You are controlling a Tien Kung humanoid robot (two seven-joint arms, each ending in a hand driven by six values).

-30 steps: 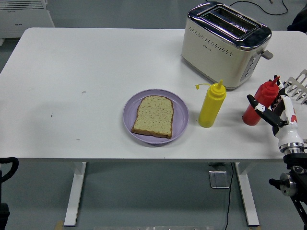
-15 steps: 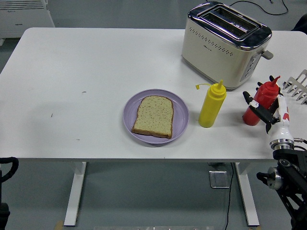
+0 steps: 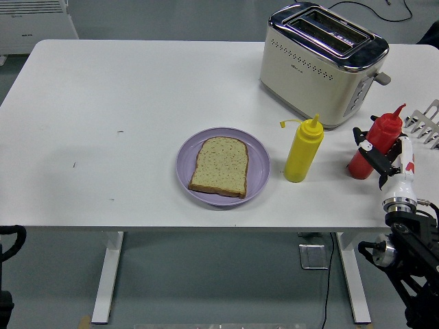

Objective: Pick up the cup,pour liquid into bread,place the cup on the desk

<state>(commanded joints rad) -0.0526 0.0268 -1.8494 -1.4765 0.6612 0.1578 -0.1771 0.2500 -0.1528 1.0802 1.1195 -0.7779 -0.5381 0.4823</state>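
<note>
No cup shows; a red squeeze bottle (image 3: 371, 140) stands at the table's right edge, leaning a little to the right. My right hand (image 3: 376, 155) comes up from the lower right, and its black fingers (image 3: 361, 138) curl across the bottle's front. A yellow squeeze bottle (image 3: 302, 151) with its cap hanging open stands left of it. A slice of bread (image 3: 219, 165) lies on a purple plate (image 3: 258, 164) at the table's middle front. A black part of my left arm (image 3: 9, 237) rests below the table's near-left edge.
A cream and chrome toaster (image 3: 321, 63) stands at the back right, behind the bottles. A white wire rack (image 3: 425, 122) juts in at the right edge, close to the red bottle.
My right hand has moved in against the red bottle and its fingers have closed on it. The bottle now leans to the right.
</note>
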